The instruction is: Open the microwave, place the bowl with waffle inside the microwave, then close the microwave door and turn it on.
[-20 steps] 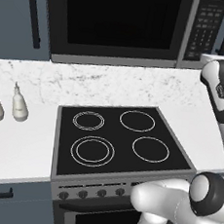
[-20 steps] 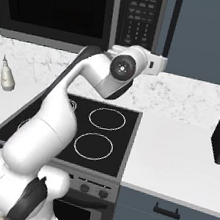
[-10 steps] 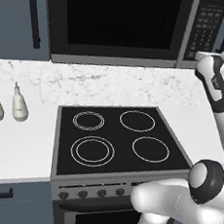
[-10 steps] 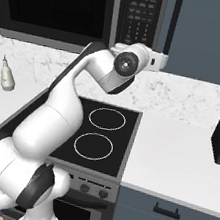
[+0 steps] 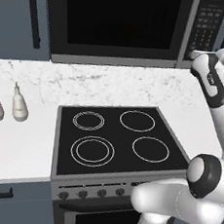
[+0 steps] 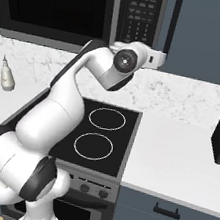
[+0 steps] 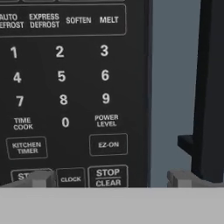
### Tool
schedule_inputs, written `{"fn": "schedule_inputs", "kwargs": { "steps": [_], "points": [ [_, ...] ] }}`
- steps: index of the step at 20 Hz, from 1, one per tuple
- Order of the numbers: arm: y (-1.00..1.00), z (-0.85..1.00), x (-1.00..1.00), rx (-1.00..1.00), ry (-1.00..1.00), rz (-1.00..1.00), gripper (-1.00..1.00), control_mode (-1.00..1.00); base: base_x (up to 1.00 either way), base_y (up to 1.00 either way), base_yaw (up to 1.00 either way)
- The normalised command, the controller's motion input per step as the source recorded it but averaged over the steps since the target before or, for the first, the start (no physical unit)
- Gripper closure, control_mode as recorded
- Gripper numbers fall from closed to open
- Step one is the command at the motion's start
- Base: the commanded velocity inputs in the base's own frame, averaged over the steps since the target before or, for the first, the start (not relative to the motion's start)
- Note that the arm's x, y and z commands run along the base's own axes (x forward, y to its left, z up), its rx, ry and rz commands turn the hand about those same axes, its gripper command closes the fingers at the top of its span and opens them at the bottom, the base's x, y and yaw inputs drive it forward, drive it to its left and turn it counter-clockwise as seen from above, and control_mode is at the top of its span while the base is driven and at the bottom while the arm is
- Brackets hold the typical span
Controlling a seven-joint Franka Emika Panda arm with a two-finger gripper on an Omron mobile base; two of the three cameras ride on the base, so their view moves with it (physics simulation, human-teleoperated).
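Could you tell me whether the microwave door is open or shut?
Shut: the microwave door lies flush across the microwave front.

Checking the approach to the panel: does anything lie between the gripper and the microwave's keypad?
Nothing. In the hand view the open gripper faces the keypad with no object between; its fingertips frame the bottom row near the STOP/CLEAR button.
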Motion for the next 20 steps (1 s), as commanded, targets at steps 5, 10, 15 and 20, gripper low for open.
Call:
{"fn": "schedule_inputs", "kwargs": {
  "steps": [5,10,15,20],
  "points": [
    [0.21,0.00,0.00,0.00,0.05,0.00,-1.00,-1.00,0.00,0.00,0.00],
    [0.04,0.00,0.01,0.00,0.02,0.00,-1.00,-1.00,0.00,0.00,0.00],
    [0.00,-0.03,0.07,0.00,0.00,0.00,-1.00,-1.00,0.00,0.00,0.00],
    [0.00,-0.17,0.05,0.00,0.00,0.00,-1.00,-1.00,0.00,0.00,0.00]
  ]
}}
